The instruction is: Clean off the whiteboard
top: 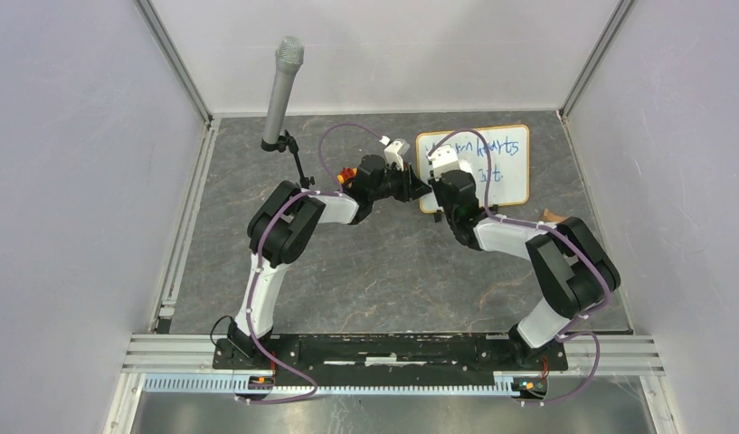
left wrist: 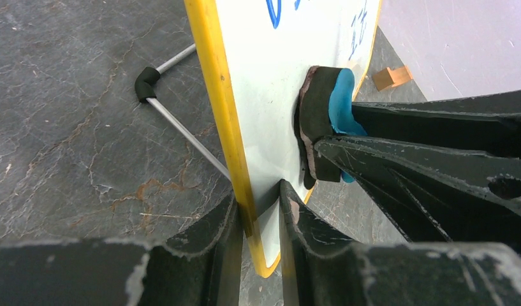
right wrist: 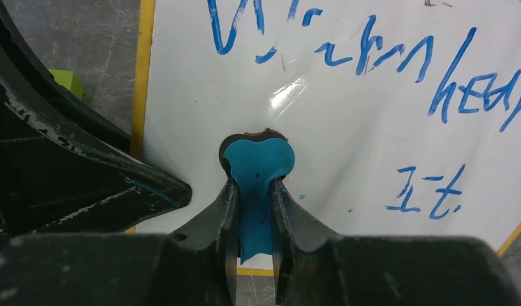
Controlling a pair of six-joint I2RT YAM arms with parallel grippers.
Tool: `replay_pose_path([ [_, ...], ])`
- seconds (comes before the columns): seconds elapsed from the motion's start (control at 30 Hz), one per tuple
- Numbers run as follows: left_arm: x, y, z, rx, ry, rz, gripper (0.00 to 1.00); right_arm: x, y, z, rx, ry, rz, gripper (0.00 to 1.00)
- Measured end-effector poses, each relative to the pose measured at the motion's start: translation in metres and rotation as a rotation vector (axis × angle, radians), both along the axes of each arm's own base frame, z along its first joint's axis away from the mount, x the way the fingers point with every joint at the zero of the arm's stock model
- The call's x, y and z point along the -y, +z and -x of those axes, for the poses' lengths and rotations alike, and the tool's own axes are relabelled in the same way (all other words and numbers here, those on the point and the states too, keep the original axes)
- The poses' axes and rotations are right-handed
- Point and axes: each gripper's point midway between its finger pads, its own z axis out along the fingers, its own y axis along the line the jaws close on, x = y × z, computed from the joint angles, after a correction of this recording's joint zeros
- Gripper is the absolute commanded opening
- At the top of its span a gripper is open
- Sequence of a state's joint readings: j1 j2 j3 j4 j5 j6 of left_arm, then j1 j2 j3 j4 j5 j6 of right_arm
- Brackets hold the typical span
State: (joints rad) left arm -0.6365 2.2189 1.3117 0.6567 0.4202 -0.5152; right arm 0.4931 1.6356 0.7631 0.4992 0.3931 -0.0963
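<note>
The whiteboard (top: 501,167) stands at the back right of the table, with a yellowish frame and blue handwriting. My left gripper (left wrist: 261,220) is shut on the board's lower left edge (left wrist: 242,159), one finger on each face. My right gripper (right wrist: 252,220) is shut on a blue eraser (right wrist: 256,175) with a dark felt pad (left wrist: 314,121), which presses against the white face (right wrist: 347,127) near its lower left. Blue writing (right wrist: 398,57) covers the top of the board and a short word (right wrist: 430,194) sits lower right. In the top view both grippers meet at the board's left side (top: 433,185).
A grey microphone (top: 281,90) on a black stand rises at the back left. The board's wire foot with black tip (left wrist: 147,83) rests on the stone-patterned table behind it. A small wooden block (left wrist: 390,78) lies beyond the board. A green thing (right wrist: 67,81) lies left of the board. Enclosure walls surround the table.
</note>
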Motion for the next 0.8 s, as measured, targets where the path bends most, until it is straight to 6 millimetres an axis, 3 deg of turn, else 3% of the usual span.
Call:
replay_pose_path([
  [0.23, -0.001, 0.000, -0.001, 0.000, 0.008, -0.003, 0.02, 0.016, -0.001, -0.006, -0.013, -0.059, -0.124, 0.07],
  [0.47, 0.000, -0.001, -0.001, 0.000, 0.007, -0.003, 0.02, 0.076, 0.001, -0.013, -0.007, -0.273, -0.242, 0.06],
  [0.67, 0.001, 0.000, 0.001, 0.001, 0.003, -0.002, 0.02, 0.078, 0.001, -0.011, 0.000, -0.286, -0.249, 0.07],
  [0.8, 0.001, 0.001, 0.001, 0.002, -0.001, -0.001, 0.02, 0.065, 0.001, -0.007, 0.003, -0.237, -0.199, 0.07],
])
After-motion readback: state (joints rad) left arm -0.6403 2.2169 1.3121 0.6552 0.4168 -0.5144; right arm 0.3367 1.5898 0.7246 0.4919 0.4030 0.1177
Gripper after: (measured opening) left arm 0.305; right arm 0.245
